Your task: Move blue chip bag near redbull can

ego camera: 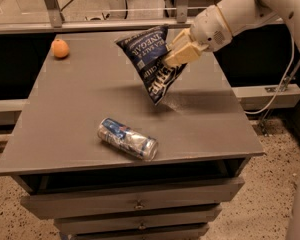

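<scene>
The blue chip bag (150, 59) is a dark navy crinkly bag with white lettering. It hangs tilted in the air above the middle of the grey table (65, 114), its lower corner pointing down. My gripper (177, 54) is shut on the bag's right edge, reaching in from the upper right. The redbull can (127, 138) is silver and blue and lies on its side near the table's front edge, below and left of the bag, apart from it.
An orange (60, 48) sits at the table's far left corner. Drawers (135, 204) run under the table's front. A metal frame and rail (90, 24) stand behind the table. A white cable (285, 79) hangs at the right.
</scene>
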Tool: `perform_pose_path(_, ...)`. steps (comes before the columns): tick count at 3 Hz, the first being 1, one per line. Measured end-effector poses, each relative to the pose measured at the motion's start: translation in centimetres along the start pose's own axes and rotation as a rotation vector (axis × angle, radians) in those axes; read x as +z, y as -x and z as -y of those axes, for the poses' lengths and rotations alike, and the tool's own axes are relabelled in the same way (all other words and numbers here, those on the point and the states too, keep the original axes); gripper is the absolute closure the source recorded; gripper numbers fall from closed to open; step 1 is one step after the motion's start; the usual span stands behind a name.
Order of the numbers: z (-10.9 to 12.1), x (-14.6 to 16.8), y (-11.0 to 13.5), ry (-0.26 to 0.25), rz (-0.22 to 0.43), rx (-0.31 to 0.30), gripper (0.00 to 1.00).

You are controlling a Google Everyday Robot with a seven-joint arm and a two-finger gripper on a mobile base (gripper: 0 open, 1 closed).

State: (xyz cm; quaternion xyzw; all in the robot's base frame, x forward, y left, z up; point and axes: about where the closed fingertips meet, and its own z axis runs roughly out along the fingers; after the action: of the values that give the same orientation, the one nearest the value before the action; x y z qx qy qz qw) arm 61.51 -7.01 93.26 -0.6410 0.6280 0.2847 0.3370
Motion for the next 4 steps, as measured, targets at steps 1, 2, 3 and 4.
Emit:
perform_pose_path(1, -4.2, -0.8, -1.9, 0.101, -0.083, -0.094, 1.00)
perform_pose_path(2, -6.3, -0.2, -3.4, 0.161, -0.152, -0.160, 0.97)
perform_pose_path(3, -7.5, 0.7, -4.1, 0.203, -0.191, -0.197, 0.75)
perform_pose_path(4, -8.5, 1.5, -4.6, 0.241, -0.224, -0.227, 0.51)
